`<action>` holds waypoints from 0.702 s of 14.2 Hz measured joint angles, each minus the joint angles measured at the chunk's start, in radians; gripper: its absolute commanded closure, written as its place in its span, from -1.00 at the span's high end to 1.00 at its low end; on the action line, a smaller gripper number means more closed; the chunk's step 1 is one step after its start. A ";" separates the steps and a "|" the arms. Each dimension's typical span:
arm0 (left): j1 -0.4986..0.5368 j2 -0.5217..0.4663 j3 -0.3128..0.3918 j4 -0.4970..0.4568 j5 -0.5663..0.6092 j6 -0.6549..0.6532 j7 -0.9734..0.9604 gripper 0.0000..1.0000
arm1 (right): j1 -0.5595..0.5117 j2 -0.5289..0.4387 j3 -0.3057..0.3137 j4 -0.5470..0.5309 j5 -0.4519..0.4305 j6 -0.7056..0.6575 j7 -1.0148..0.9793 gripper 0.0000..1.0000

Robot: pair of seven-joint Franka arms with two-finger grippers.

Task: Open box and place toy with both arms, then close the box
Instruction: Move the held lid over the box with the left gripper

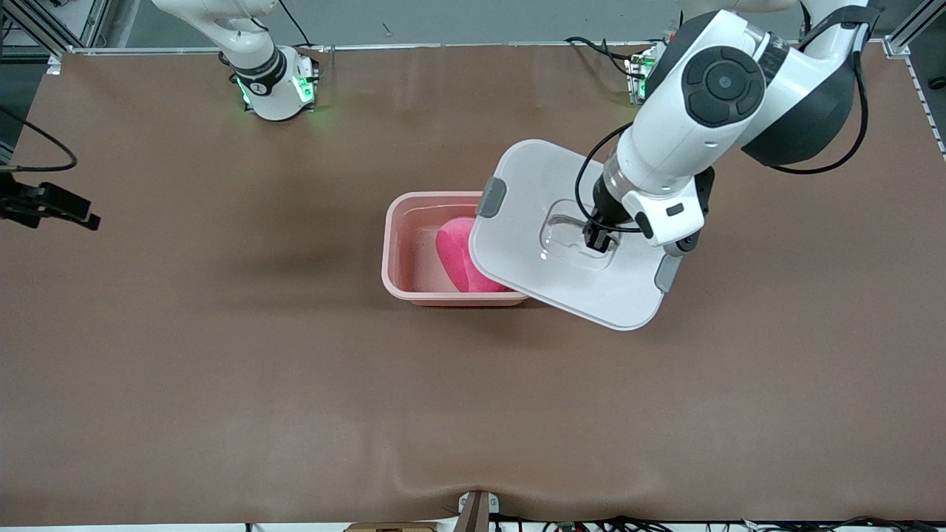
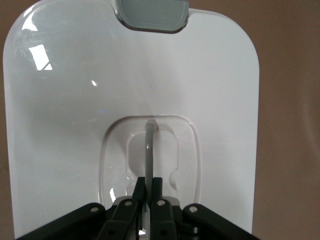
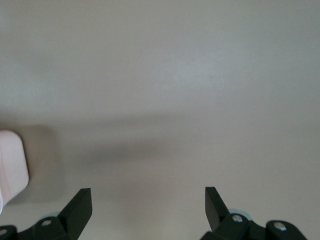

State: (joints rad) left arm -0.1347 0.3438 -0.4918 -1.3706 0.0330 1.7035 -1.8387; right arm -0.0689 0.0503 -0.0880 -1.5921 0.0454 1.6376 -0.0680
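The pale-pink box (image 1: 397, 255) stands open near the table's middle, with the hot-pink toy (image 1: 457, 253) inside it. My left gripper (image 1: 597, 240) is shut on the clear centre handle (image 1: 565, 222) of the white lid (image 1: 528, 177). It holds the lid tilted over the box's end toward the left arm, hiding part of the toy. In the left wrist view the gripper (image 2: 148, 184) pinches the handle (image 2: 149, 147) on the lid (image 2: 60, 125). My right gripper (image 3: 148, 200) is open and empty, facing a plain grey surface away from the box.
Grey clips (image 1: 491, 197) (image 1: 667, 273) sit on the lid's two ends. A black part on a cable (image 1: 52, 207) hangs over the table edge at the right arm's end. The brown table cover (image 1: 295, 384) is wrinkled at its near edge.
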 measured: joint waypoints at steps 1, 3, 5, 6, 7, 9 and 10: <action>-0.003 0.000 0.000 0.000 0.000 0.014 -0.026 -1.00 | -0.005 0.000 0.000 0.001 0.000 0.008 0.000 1.00; -0.011 0.001 0.000 0.000 0.000 0.034 -0.047 -1.00 | -0.005 -0.001 0.004 0.002 0.000 0.013 0.000 1.00; -0.022 0.002 0.000 0.000 0.000 0.041 -0.067 -1.00 | -0.005 -0.001 0.009 0.002 0.000 0.011 0.000 1.00; -0.025 0.002 0.000 0.000 0.000 0.044 -0.072 -1.00 | -0.005 -0.001 0.012 0.002 0.000 0.010 0.000 1.00; -0.026 0.002 0.000 0.000 0.000 0.051 -0.079 -1.00 | -0.005 -0.001 0.013 0.002 0.000 0.009 -0.001 1.00; -0.031 0.002 0.000 0.000 0.005 0.062 -0.112 -1.00 | -0.005 -0.001 0.013 0.001 -0.018 0.009 -0.031 1.00; -0.035 0.002 0.000 0.000 0.011 0.066 -0.126 -1.00 | -0.005 -0.001 0.013 0.001 -0.048 0.009 -0.055 1.00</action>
State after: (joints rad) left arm -0.1697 0.3456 -0.4914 -1.3708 0.0444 1.7694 -1.9644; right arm -0.0735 0.0489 -0.0749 -1.5906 -0.0028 1.6467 -0.1227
